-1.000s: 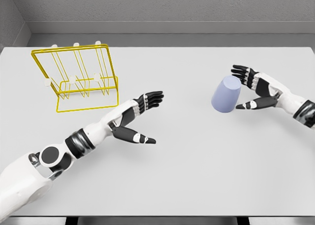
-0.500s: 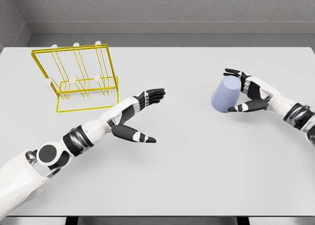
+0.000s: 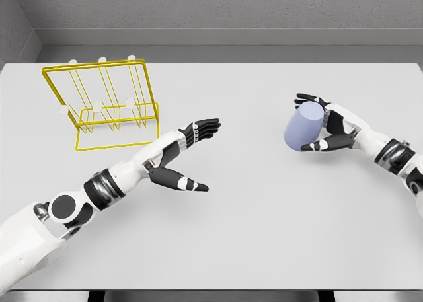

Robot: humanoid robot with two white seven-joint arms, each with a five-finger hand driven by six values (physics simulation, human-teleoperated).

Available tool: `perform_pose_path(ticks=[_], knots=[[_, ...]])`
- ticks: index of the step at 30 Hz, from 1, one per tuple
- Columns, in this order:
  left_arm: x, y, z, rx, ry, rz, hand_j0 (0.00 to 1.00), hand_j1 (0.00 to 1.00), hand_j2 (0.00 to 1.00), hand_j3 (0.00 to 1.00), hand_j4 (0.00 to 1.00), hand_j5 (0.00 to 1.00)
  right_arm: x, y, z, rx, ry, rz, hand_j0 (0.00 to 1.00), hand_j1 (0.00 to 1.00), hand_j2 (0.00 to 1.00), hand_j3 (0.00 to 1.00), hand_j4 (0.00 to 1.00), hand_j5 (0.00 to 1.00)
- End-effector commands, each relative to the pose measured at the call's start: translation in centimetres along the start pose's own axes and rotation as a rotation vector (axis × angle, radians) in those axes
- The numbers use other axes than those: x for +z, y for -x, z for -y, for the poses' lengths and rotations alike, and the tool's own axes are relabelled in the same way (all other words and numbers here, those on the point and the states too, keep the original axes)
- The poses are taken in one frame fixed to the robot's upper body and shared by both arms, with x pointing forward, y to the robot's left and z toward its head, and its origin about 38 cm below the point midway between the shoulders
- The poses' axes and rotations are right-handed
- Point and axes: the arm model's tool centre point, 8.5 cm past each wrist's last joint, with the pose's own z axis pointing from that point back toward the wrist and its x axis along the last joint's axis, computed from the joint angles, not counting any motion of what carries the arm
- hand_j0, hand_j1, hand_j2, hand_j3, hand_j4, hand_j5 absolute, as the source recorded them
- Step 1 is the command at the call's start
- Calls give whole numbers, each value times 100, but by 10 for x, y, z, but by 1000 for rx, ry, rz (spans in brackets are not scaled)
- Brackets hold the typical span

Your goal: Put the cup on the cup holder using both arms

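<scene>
One cup (image 3: pixel 303 127), one holder (image 3: pixel 106 104), two arms.

Two glossy white arms with black-and-silver joints end in hands with segmented black fingers (image 3: pixel 203 126).

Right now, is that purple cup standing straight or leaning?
Standing straight. The cup stands upside down by the right robot hand, whose open fingers and thumb are around it.
</scene>
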Motion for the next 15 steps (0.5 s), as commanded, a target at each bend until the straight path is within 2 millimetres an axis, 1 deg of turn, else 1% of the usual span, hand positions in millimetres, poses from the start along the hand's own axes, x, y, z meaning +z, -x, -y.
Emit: perform_pose_path(ticks=[1, 3, 4, 5, 6, 7, 9, 10, 15], knots=[[-1, 1, 1, 7, -2, 2, 100, 100, 100, 100, 100, 100, -2, 0, -1, -8, -1, 7, 97, 97, 97, 97, 97, 97], [-2, 2, 0, 9, -7, -1, 100, 100, 100, 100, 100, 100, -3, -1, -2, -9, -2, 10, 94, 94, 94, 94, 94, 94], [0, 6, -3, 9, -15, -15, 100, 100, 100, 100, 100, 100, -3, -1, -2, -9, -2, 10, 93, 93, 93, 93, 93, 93], [-1, 16, -4, 21, -32, -32, 100, 100, 100, 100, 100, 100, -3, -1, -2, -9, -2, 10, 89, 89, 89, 89, 89, 89], [-8, 26, -1, 47, -49, -35, 100, 100, 100, 100, 100, 100, -4, -1, -2, -9, -1, 10, 85, 85, 85, 85, 85, 85], [-7, 29, -2, 47, -51, -42, 100, 100, 100, 100, 100, 100, -4, -1, -2, -9, -1, 10, 82, 82, 82, 82, 82, 82], [-7, 28, 0, 47, -50, -30, 100, 100, 100, 100, 100, 100, -3, -1, -1, -10, 4, 11, 71, 71, 71, 71, 71, 71], [-7, 28, 0, 49, -50, -30, 100, 100, 100, 100, 100, 100, -3, 1, -1, -13, 8, 7, 68, 68, 68, 68, 68, 68], [-7, 28, 7, 59, -46, -15, 100, 100, 100, 100, 100, 100, -5, 0, -1, -11, 7, 11, 66, 66, 66, 66, 66, 66]])
